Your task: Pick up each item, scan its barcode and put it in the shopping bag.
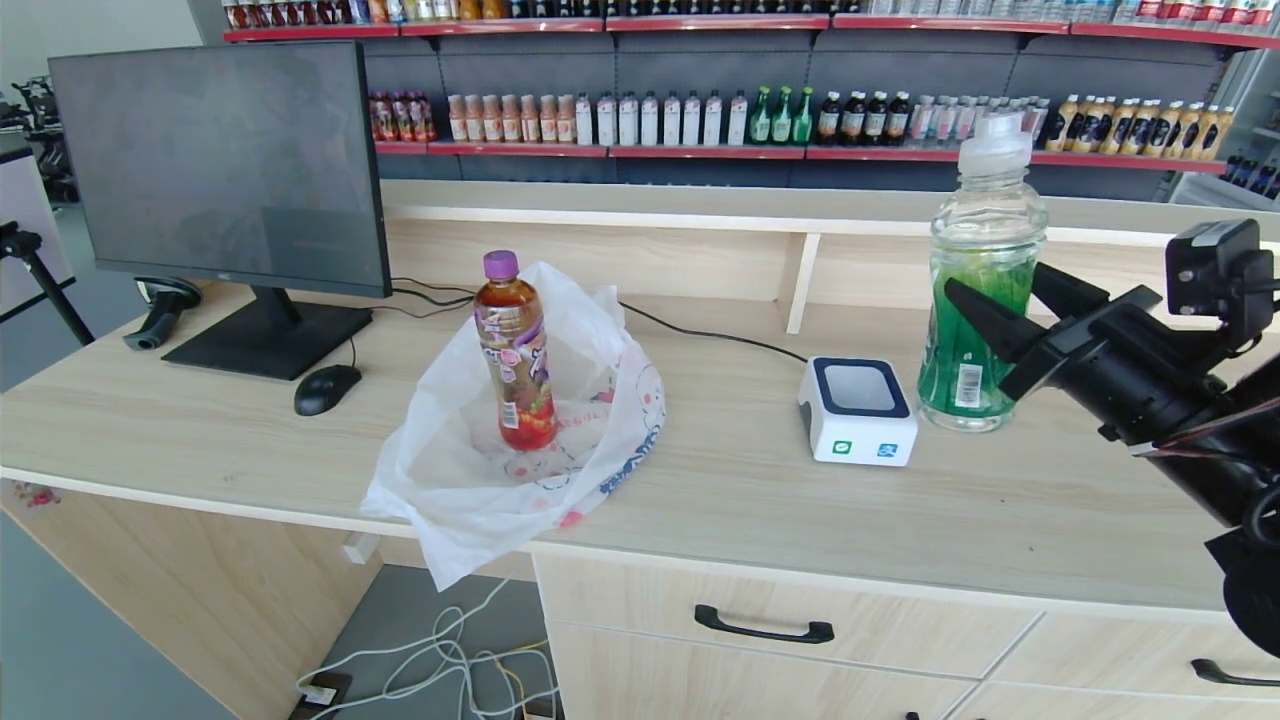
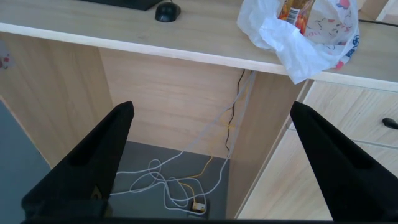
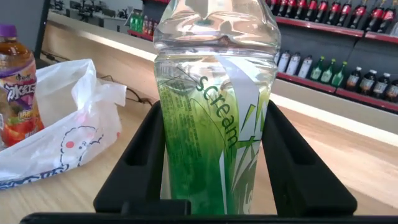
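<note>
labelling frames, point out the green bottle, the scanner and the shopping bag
green bottle [image 1: 985, 250], head view, its upper body
scanner [image 1: 860, 387], head view, its dark window
shopping bag [image 1: 620, 390], head view, its right side

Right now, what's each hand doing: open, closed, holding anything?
Left hand: open, holding nothing.
Right hand: around the green bottle, holding it up off the counter.

Bright, even light fills my views. The green bottle [image 1: 975, 300] glints along its clear shoulders and casts only a faint shadow on the table [image 1: 760, 500]. Behind the bottle, the shelf [image 1: 800, 152] bows toward my head view's edges.
</note>
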